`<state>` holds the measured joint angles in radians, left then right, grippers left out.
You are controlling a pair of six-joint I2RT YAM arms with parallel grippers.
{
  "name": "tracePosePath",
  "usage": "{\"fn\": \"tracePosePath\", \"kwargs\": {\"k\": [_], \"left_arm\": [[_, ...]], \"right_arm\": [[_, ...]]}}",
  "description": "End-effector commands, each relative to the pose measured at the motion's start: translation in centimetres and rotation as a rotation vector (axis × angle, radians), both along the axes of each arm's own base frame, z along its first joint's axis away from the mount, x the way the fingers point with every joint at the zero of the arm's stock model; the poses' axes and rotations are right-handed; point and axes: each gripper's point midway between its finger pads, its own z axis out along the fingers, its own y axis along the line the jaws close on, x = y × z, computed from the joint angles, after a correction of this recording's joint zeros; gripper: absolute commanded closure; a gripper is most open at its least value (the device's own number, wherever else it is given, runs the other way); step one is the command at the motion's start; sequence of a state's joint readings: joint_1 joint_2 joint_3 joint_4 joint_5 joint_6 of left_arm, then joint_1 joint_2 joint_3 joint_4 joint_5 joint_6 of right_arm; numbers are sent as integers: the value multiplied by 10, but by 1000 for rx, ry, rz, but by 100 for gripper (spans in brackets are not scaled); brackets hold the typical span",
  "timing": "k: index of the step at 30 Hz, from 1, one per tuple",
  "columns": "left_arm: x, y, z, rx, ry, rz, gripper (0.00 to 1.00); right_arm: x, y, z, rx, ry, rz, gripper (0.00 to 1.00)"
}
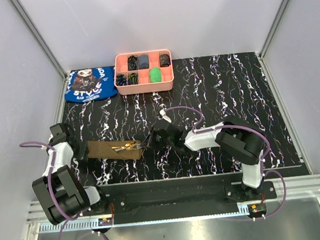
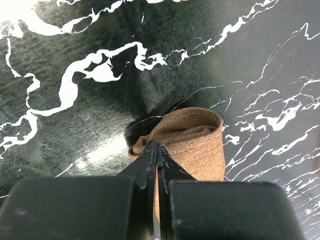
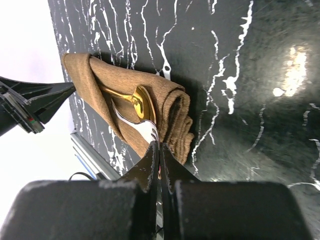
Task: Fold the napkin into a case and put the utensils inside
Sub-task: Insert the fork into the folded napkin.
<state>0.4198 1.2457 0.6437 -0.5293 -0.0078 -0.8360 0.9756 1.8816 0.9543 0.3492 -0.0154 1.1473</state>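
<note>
The olive-brown napkin [image 1: 103, 150] lies folded on the black marbled mat near its front left. The gold spoon [image 3: 138, 101] and the fork [image 3: 141, 129] lie in its fold with their heads sticking out to the right; both also show in the top view [image 1: 126, 146]. My left gripper [image 1: 83, 150] is shut on the napkin's left end [image 2: 192, 142], its tips [image 2: 156, 148] pinching the cloth. My right gripper [image 1: 147, 139] is shut, its tips [image 3: 159, 148] at the fork's tines and seemingly pinching them. The napkin's layered right edge [image 3: 180, 125] lies beside the tips.
A pink compartment tray [image 1: 145, 87] with dark and green small items stands at the back of the mat. A blue cloth with white lettering [image 1: 90, 84] lies left of it. The mat's front edge [image 1: 194, 177] runs close in front of the napkin.
</note>
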Motion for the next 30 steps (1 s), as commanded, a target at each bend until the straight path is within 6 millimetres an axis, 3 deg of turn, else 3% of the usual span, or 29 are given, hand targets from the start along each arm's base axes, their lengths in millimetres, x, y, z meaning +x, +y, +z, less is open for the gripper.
{"fn": "tracePosePath", "kwargs": {"k": [1,18,22,27,30], "left_arm": [[1,2,-1,4,-14,13,100],[0,1,-4,-1,-13,15,100],[-1,0,-5,-3,-9,15,100],[-1,0,-4,-2,-12,14,100],[1,2,0,8,-26,9,100]], "right_arm": [[-2,27,28,102,-16,10,100],[-19,58,21,113,61,10,99],[-14,59,18,113,58,-17,98],[-10,65,13,105,60,-14,92],[-14,65,9,99,72,-3,83]]}}
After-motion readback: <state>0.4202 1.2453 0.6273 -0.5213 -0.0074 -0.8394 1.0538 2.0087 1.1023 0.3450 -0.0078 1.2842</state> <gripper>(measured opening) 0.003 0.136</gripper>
